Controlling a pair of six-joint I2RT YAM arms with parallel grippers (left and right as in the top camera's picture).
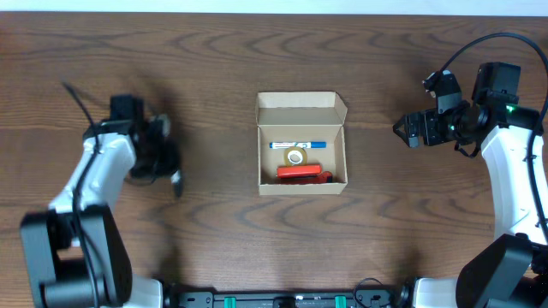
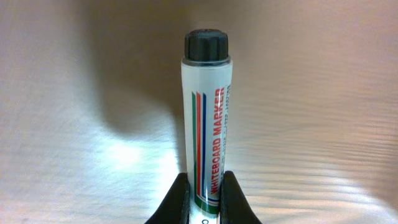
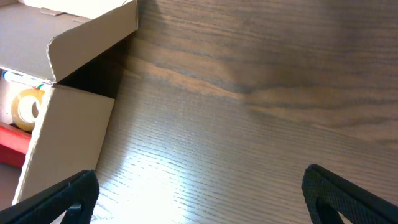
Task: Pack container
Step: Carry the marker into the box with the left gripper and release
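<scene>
The container (image 1: 302,183) is a small tan cardboard box standing open at the table's middle, its flap lid (image 1: 300,102) folded back. Inside lie a blue marker (image 1: 297,145), a tape roll (image 1: 295,157) and a red object (image 1: 300,172). My left gripper (image 1: 164,162) is far left of the box. In the left wrist view it (image 2: 205,198) is shut on a white whiteboard marker (image 2: 207,118) with a dark cap, above the table. My right gripper (image 1: 404,130) is open and empty to the right of the box. The right wrist view shows its spread jaws (image 3: 202,198), the box wall (image 3: 71,130) and the tape roll (image 3: 25,109).
The dark wooden table (image 1: 223,239) stretches all round the box. The arms' base rail (image 1: 282,299) runs along the front edge. A black cable (image 1: 462,47) loops above the right arm.
</scene>
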